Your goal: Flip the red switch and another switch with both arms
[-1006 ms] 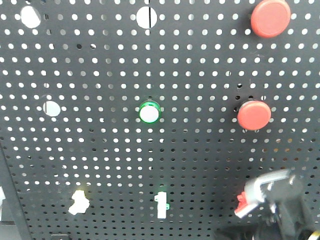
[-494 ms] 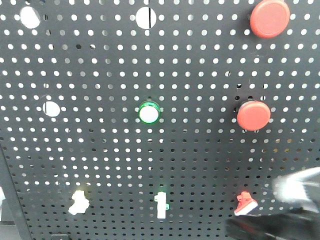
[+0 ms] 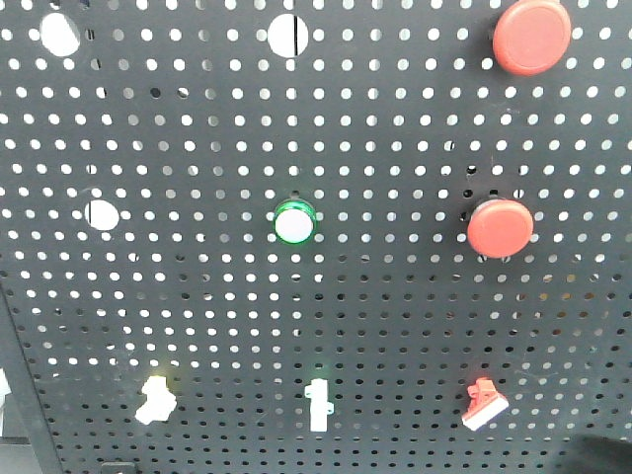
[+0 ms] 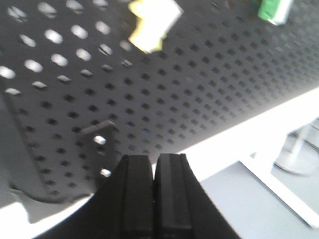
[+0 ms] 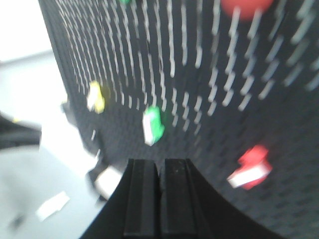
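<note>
Red switch and yellow switch on the pegboard, with both claws closed and empty.

The red switch point(image 3: 484, 405) sits low on the right of the black pegboard point(image 3: 197, 296), a small red lever whose white tip slants down to the left. The yellow switch point(image 3: 156, 397) is in the same bottom row, well apart at the left; it is pale with a whitish end, also slanting down-left. Between them stands a white toggle point(image 3: 318, 405) on a green base. Higher up are a green-ringed button point(image 3: 295, 222) and a round red button point(image 3: 501, 227), with a second red button point(image 3: 533, 37) above it. The left claw point(image 4: 153, 194) has its fingers pressed together on nothing, below the yellow switch and apart from it. The right claw point(image 5: 160, 199) is likewise closed and empty, apart from the red switch; its view is blurred.
</note>
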Tool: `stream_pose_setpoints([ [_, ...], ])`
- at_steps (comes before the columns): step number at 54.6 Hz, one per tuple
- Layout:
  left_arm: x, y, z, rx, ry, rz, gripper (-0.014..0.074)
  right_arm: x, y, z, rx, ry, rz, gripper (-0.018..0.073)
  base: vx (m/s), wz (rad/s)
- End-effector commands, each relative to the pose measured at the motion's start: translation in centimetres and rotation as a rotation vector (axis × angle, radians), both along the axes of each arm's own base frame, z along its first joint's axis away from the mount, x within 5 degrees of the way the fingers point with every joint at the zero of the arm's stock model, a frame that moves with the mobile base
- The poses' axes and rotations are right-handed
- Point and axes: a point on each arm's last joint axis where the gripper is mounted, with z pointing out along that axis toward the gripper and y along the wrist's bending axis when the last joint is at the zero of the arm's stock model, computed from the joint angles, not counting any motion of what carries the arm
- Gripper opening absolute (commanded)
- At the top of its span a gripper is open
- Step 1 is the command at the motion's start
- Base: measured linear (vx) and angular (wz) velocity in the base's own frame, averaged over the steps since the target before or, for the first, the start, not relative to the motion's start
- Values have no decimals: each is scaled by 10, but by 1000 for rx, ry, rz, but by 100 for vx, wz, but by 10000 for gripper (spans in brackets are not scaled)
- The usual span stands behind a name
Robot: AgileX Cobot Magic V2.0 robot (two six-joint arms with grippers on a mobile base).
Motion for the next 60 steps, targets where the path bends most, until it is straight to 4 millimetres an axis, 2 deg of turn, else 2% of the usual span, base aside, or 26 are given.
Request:
stream_pose_setpoints([
  [1,1,0,12,-38,-30,13,3,-8,-10,8,75,-97,-76,-6,0,0],
  [10,1,0,12,-38,-29,10,3,-19,-23,-25,73,-138,-155,-6,0,0],
  [18,1,0,12,-38,-28,10,3,-25,-30,-40,116,-169,-198,-6,0,0],
  [40,-4,-5,7,-27,27,-62,3,-28,-25,-57,62,-8,-132,-6,0,0],
  [60,-4,-5,7,-27,27,-62,3,-29,-24,-58,54,4,-126,-6,0,0],
])
